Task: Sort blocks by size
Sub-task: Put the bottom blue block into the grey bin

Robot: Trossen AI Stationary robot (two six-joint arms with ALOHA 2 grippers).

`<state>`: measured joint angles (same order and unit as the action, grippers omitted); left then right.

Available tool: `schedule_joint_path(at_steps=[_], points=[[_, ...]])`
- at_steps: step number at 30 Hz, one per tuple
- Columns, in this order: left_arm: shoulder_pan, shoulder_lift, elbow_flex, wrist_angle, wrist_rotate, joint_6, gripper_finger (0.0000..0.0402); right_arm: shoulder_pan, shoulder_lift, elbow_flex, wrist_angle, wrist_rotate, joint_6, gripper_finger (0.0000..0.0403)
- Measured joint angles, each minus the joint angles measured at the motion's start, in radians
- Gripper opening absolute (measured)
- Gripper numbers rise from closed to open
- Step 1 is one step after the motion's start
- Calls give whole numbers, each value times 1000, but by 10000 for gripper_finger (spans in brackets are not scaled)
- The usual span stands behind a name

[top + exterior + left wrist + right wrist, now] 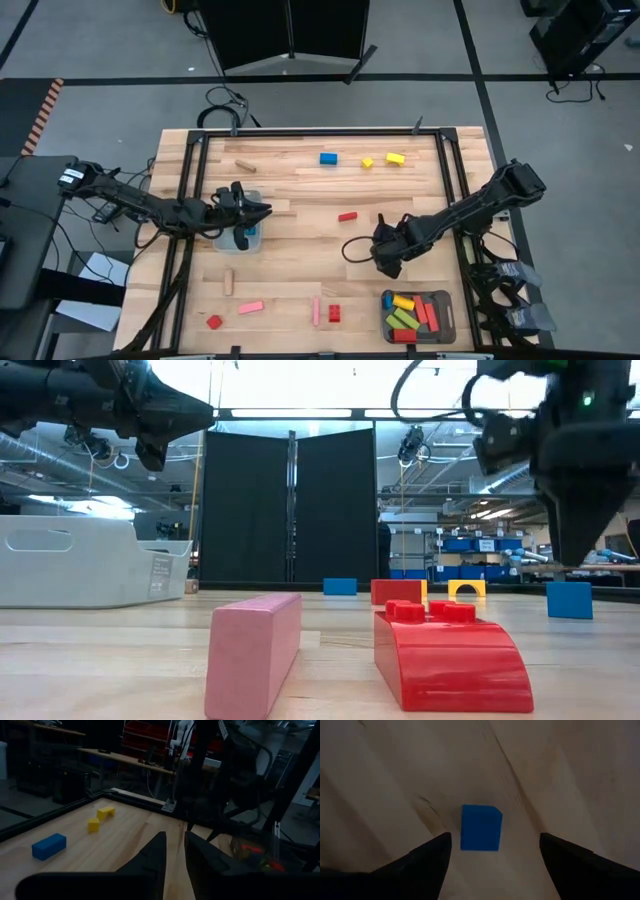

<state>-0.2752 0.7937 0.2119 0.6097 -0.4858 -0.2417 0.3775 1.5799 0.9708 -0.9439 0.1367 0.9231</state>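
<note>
My right gripper point(385, 252) points down at the table's right middle, open. A small blue cube point(480, 827) rests on the wood below, between its two fingers and clear of both; it also shows in the low view point(569, 600), under the gripper point(572, 555). My left gripper point(262, 210) hovers level over the left grey tray point(240, 240), empty, with only a narrow gap between its fingers point(175, 855). Loose blocks lie about the table: a blue bar point(328, 158), two yellow pieces point(396, 158), a red piece point(347, 216) and a pink bar point(250, 307).
A second grey tray point(440, 330) at the near right holds several yellow, red, green and blue bars. A pink bar point(255, 650) and a red block point(450, 655) lie near the front edge. Wooden bars point(245, 166) point(228, 282) lie on the left. Black frame rails run along the table's sides.
</note>
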Motion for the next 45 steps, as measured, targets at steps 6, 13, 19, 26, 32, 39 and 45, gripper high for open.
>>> schedule_joint_path(at_steps=[6, 13, 19, 26, 32, 39, 45], points=[[0, 0, 0, 3, 0, 0, 76, -28, 0, -70, 100, -20, -11, 306], [0, 0, 0, 4, 0, 0, 76, -52, 4, -138, 214, -55, -29, 288], [0, 0, 0, 1, 0, 1, 76, -58, 4, -178, 249, -87, -41, 251], [0, 0, 0, 0, -1, 1, 76, -58, 4, -181, 273, -86, -107, 157], [0, 0, 0, 0, -1, 1, 76, -60, 6, -163, 303, -84, -152, 144], [0, 1, 1, 7, -1, -1, 76, -77, 3, -32, 494, 25, -296, 144], [0, 1, 1, 34, -1, 1, 76, -132, 79, 33, 943, 149, -503, 144]])
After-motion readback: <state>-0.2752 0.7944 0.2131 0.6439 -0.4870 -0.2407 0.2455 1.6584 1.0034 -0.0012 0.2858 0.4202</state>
